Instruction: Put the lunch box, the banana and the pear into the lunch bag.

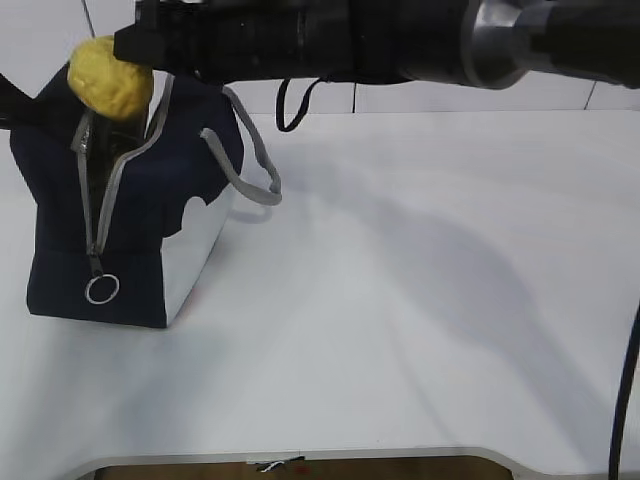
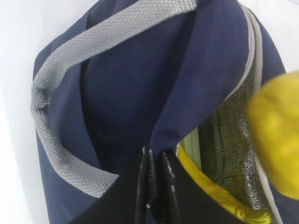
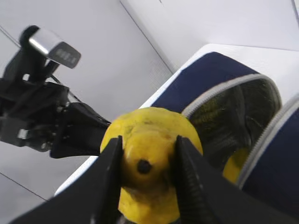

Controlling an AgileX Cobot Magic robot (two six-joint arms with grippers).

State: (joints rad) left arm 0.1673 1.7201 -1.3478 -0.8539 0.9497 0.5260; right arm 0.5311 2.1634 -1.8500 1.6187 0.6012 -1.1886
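At the upper left of the exterior view, the lumpy yellow pear (image 1: 110, 77) hangs just above the open mouth of the navy fabric lunch bag (image 1: 60, 210), which stands on the smooth white tabletop (image 1: 420, 300). The bag is boxy, with a white lower side panel, a grey zipper running down its near end to a metal ring pull (image 1: 101, 289), and a grey webbing handle (image 1: 243, 160) looping off to the right.

The right wrist view shows what that angle hides: the right gripper (image 3: 146, 165) has its two black fingers pressed on either side of the pear (image 3: 149, 163), whose waxy skin carries a dark dimple at the end facing the camera. Beyond it the bag's mouth gapes, lined with crinkled silvery foil, and something yellow lies inside, probably the banana (image 3: 232, 169), though little of it shows.

The left wrist view is close on the coarse weave of the handle (image 2: 60, 88). The left gripper (image 2: 155, 163) is pinched closed on the bag's blue fabric edge (image 2: 163, 135). A pale green strip beside the yellow curve (image 2: 210, 189) may be the lunch box lid.
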